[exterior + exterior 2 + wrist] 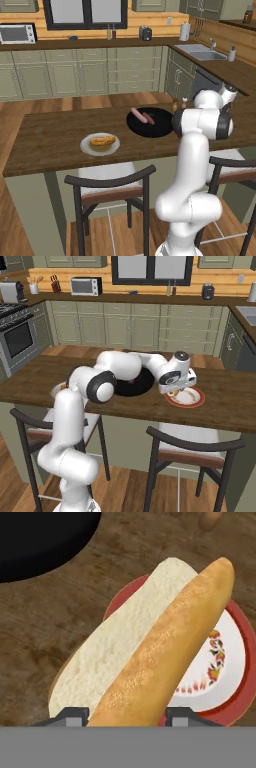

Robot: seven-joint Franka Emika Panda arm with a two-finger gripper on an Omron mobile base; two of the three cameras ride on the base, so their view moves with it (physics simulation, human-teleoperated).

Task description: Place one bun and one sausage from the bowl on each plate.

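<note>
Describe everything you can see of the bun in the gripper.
The bun is a long hot-dog roll, split open, with a golden-orange crust and pale, crumbly inside. The gripper is shut on its near end, a finger on each side. It hangs just above the red-rimmed plate, beside the black bowl; whether it touches the plate is unclear.

bun (165,657): golden-orange, pale cut face | plate (239,662): red rim, possibly floral | bowl (40,537): black
</note>
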